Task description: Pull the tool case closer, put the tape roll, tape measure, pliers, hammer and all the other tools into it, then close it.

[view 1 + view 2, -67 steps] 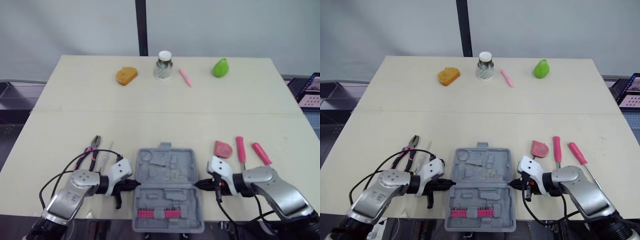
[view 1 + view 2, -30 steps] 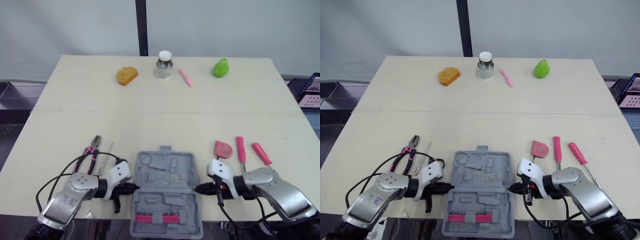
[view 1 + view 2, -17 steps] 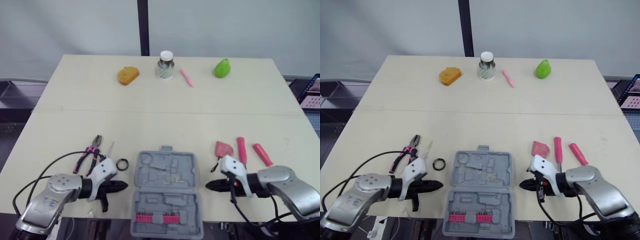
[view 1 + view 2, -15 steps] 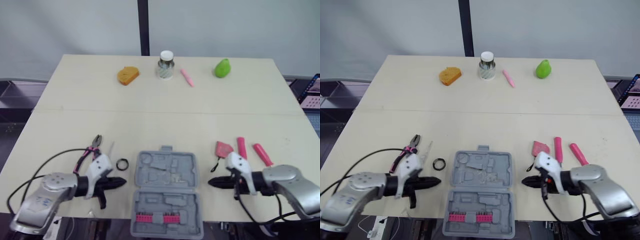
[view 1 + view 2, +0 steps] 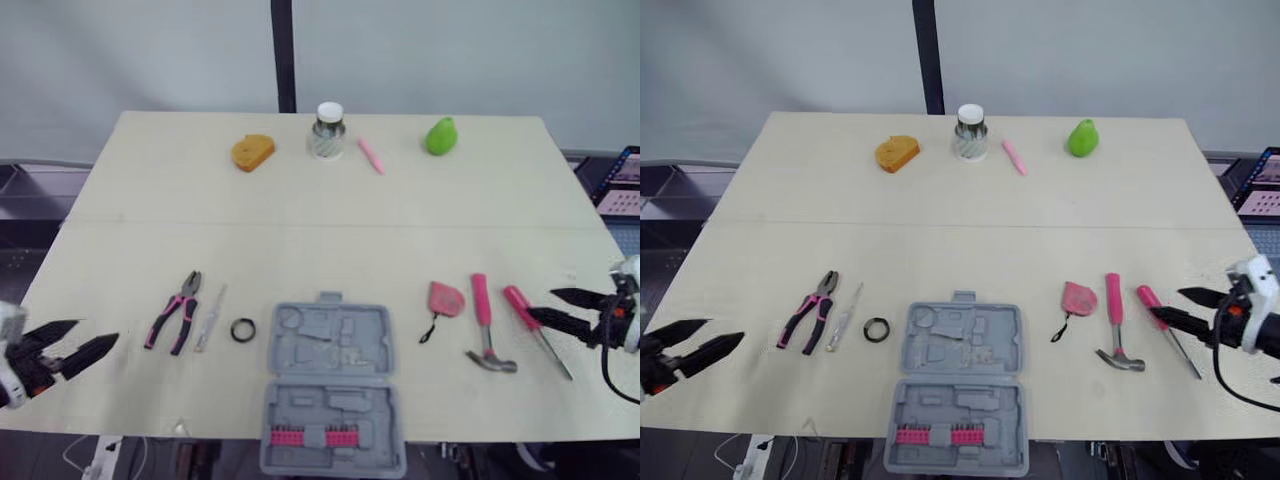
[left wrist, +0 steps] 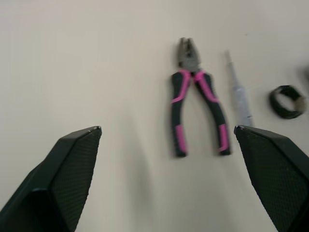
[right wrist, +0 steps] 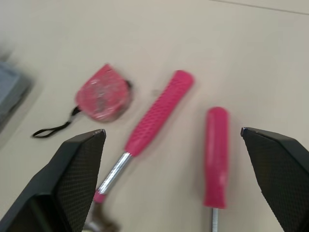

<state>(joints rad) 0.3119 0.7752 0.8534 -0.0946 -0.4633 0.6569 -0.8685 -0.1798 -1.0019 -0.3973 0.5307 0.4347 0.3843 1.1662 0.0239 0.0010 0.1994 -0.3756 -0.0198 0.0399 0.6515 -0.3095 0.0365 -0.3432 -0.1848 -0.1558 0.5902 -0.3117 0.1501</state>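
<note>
Most likely a robotics lab or test room: bare pale tabletop (image 5: 330, 200) against a plain grey backdrop (image 5: 450, 50), black post (image 5: 283, 50) behind, lit screen (image 5: 626, 175) off to the right edge, unrelated props lined up along the far side.

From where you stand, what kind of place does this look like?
Probably a robot test lab rather than a real workshop: a bare pale table, an open tool case with pliers and a hammer laid out tidily, plus unrelated props like a green pear and a jar.
</note>
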